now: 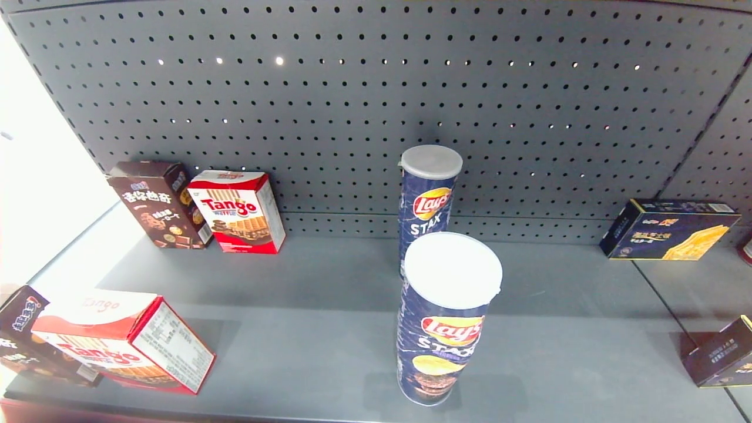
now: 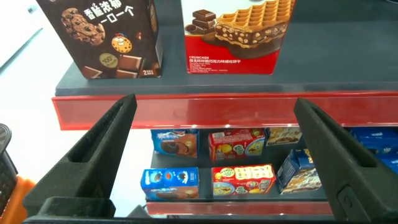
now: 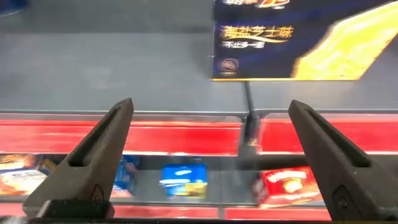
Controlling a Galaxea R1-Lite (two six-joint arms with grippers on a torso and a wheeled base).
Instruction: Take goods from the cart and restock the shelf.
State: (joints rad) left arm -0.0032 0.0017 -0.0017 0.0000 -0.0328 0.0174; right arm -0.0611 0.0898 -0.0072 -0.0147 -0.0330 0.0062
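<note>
On the grey shelf (image 1: pixel 305 329) two blue chip cans stand upright, one near the front (image 1: pixel 449 317) and one behind it (image 1: pixel 429 194). My left gripper (image 2: pixel 214 168) is open and holds nothing. It hangs in front of the red shelf edge (image 2: pixel 224 109), below a brown cookie box (image 2: pixel 106 37) and a red wafer box (image 2: pixel 236 34). My right gripper (image 3: pixel 214 162) is open too, with nothing between its fingers. It faces the red shelf edge (image 3: pixel 180 134) below a dark blue box (image 3: pixel 292 40).
Further back on the left stand a brown cookie box (image 1: pixel 158 202) and a red wafer box (image 1: pixel 238 211); two more boxes (image 1: pixel 126 341) sit at the front left. Dark blue boxes (image 1: pixel 670 229) stand on the right. The lower shelves hold several small packs (image 2: pixel 236 180).
</note>
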